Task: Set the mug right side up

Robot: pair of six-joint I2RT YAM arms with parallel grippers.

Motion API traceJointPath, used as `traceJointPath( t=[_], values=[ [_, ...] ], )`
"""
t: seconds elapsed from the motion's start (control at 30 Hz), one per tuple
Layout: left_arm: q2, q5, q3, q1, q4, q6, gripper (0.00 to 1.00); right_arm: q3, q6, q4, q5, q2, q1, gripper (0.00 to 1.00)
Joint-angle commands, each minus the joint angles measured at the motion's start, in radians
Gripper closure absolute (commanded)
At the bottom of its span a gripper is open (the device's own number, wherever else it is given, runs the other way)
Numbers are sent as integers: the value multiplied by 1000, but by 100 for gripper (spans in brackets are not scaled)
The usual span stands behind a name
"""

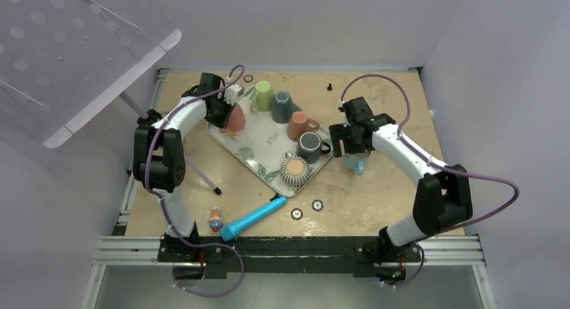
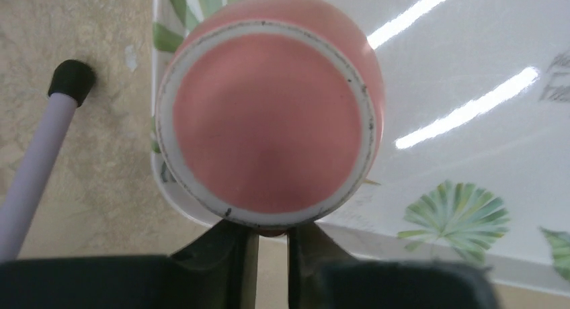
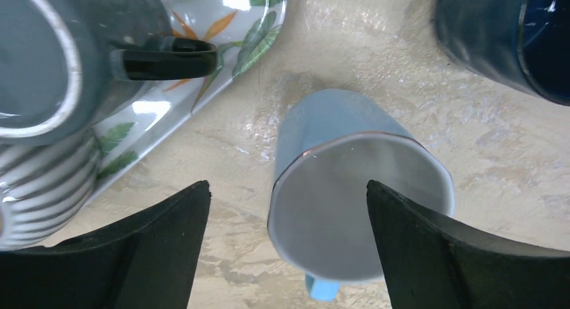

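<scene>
My left gripper is pinched nearly closed on a pink bit at the rim of the pink mug. The mug hangs over the left corner of the tray, base facing my wrist camera, mouth away, long axis along my line of sight. Bare table lies left of the tray edge with a black-tipped rod near, and my right gripper is spread wide above an upright light blue mug.

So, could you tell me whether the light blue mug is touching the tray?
Apart. The right wrist view shows a strip of table between the light blue mug and the tray rim.
</scene>
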Motion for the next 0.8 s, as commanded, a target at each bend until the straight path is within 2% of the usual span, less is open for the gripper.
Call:
traceJointPath(
  t=[0.0, 0.07, 0.2, 0.27, 0.4, 0.5, 0.6, 0.77],
  values=[
    [-11, 55, 39, 1, 11, -2, 99, 53, -12, 14, 30, -101, -1, 6],
    [-34, 86, 35, 1, -2, -10, 100, 58, -15, 17, 35, -135, -1, 2],
    [-138, 189, 39, 0, -56, -67, 100, 95, 0, 42, 52, -214, 5, 2],
    [-211, 277, 45, 0, -84, -114, 100, 105, 12, 119, 25, -268, 36, 2],
    [-350, 481, 68, -10, -127, -228, 100, 16, 65, 464, -159, -379, 171, 2],
    [-447, 570, 81, -39, -140, -296, 100, -140, 204, 902, -469, -427, 225, 2],
    [-531, 663, 83, -68, -135, -382, 100, -252, 404, 1291, -585, -400, 241, 2],
    [-629, 774, 71, -96, -121, -467, 100, -203, 435, 1406, -593, -319, 283, 2]
  ],
)
